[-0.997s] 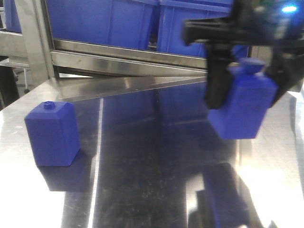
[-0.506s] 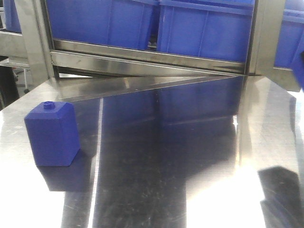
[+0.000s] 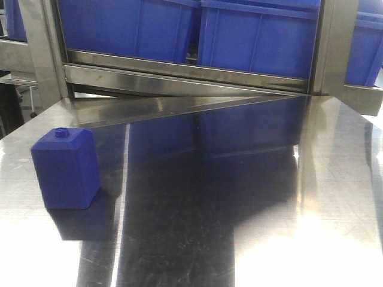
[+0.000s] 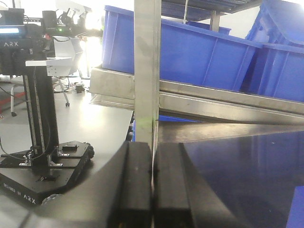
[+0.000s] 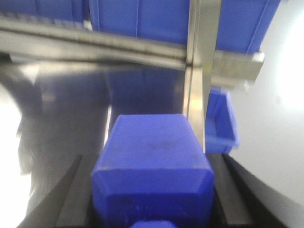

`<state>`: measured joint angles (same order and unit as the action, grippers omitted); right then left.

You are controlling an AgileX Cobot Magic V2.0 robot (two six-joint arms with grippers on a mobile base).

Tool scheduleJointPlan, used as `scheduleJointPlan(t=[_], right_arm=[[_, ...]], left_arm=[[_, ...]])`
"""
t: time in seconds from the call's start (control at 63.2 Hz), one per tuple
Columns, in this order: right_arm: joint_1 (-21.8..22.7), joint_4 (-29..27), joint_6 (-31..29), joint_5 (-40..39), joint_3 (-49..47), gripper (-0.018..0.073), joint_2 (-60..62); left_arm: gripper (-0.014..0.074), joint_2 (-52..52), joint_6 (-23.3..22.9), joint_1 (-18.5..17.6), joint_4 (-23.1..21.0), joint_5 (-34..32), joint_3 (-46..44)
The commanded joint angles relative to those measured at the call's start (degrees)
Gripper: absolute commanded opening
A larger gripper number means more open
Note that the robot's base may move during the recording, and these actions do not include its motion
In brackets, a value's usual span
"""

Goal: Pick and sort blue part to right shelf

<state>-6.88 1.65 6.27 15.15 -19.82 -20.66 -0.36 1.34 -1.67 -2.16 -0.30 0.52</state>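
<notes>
In the front view, no jaws and no held part are visible. A squat blue block with a small round cap stands on the mirror-like steel worktop. Behind it is the right shelf, with brushed steel rails that carry large, smooth blue bins.

In the left wrist view, the left jaws are pressed together. Their matte black pads touch and nothing is between them. Just ahead of them a steel post rises.

In the right wrist view, the right jaws hold the blue part between them, with one dark finger on each flank. The part is matte plastic with flat faces and sloped shoulders. The shelf rail and bins are ahead of the jaws. I judge that the carrying step is in hand. The next move calls for bringing the part past the post and over a bin before the jaws open.
</notes>
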Motion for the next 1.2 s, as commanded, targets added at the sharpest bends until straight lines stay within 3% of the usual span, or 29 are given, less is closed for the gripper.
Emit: scheduleJointPlan(t=[0.0,0.237,1.187], right_arm=[[0.43,1.73,-0.57,-3.64,-1.17,0.0447,4.92],[0.43,1.73,-0.57,0.2,-1.17,0.0447,13.37],[0.43,1.73,-0.57,0.38,-1.17,0.0447,13.51]], left_arm=[[0.0124,-1.3,-0.51,0.15,-0.47,-4.91,1.09],[0.0124,-1.3,-0.51,0.15,-0.47,-4.91,1.09],[0.0124,-1.3,-0.51,0.15,-0.47,-4.91,1.09]])
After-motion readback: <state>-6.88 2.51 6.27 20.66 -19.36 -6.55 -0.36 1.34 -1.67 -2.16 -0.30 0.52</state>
